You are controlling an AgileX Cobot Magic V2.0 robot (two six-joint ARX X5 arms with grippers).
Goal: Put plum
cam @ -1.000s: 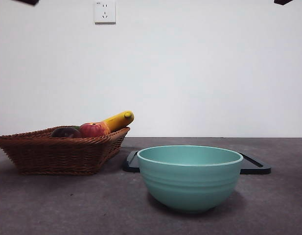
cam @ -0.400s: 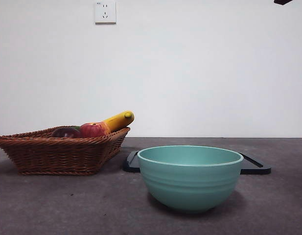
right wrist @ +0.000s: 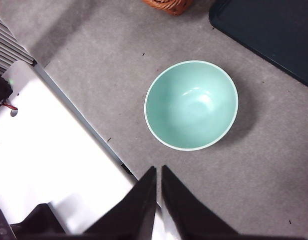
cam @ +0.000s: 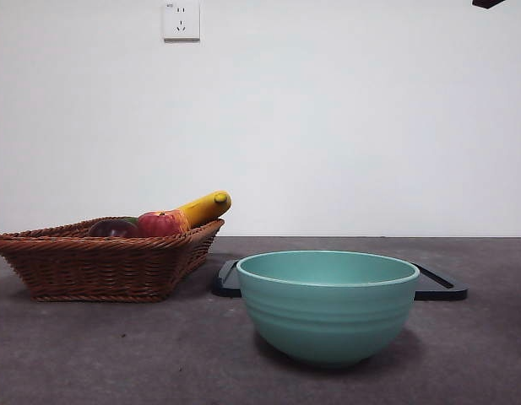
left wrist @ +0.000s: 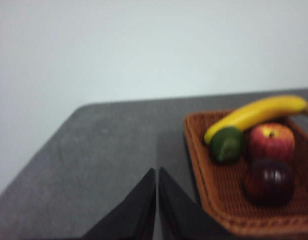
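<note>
Plum (left wrist: pixel 269 181) in wicker basket (left wrist: pixel 213 195), well apart at 2 o'clock from left gripper (left wrist: pixel 157 172), jaws together

Maroon plum (left wrist: pixel 269 181), red-yellow apple (left wrist: pixel 271 141), yellow banana (left wrist: pixel 256 113), brown basket (cam: pixel 100 268), teal bowl (cam: pixel 328 305)

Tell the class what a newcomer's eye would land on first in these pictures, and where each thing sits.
The teal bowl stands front and centre on the grey table, nothing in it, with a dark tray behind. To its left a wicker basket holds a banana, an apple, a green fruit and the dark plum.
</note>
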